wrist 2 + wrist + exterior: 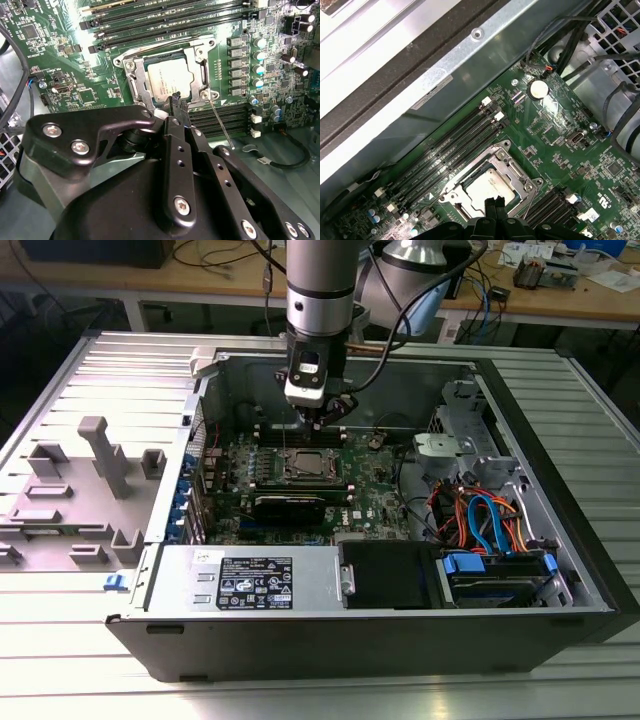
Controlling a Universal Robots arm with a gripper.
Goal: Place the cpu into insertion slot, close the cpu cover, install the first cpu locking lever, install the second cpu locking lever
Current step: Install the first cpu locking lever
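Running this one remotely, here's where I'm at. The slatted metal tabletop (60, 640) carries the open PC case (350, 640), and in the exterior view the arm (320, 290) comes down into it from 12 o'clock. The green motherboard (390, 485) lies flat on the case floor.

The insertion slot (303, 466) sits about mid-board, and the pincer (322, 423) hangs just off its 12 o'clock edge. The cpu cover (139, 85) looks folded down flat. The cpu (167, 80) is seated in the slot, its silvery top showing through the cover's open middle.

In the second wrist view one thin locking lever (220, 124) sticks out loose from the socket corner, across the black memory slots (225, 117). A second wire (165, 47) runs along the opposite side, but I can't tell if it's hooked.

The pincer (176, 100) is pressed together with nothing between the tips. It's parked at the cover's edge, near the loose lever's hinge corner.

My read is that I'm on the lever part. To do it well I'd push with the closed tips out near the rod's free end, not at the hinge. I'd press down first, then slide it sideways under its hook. I'd also keep off the cpu top and clear of that capacitor row (257, 62).
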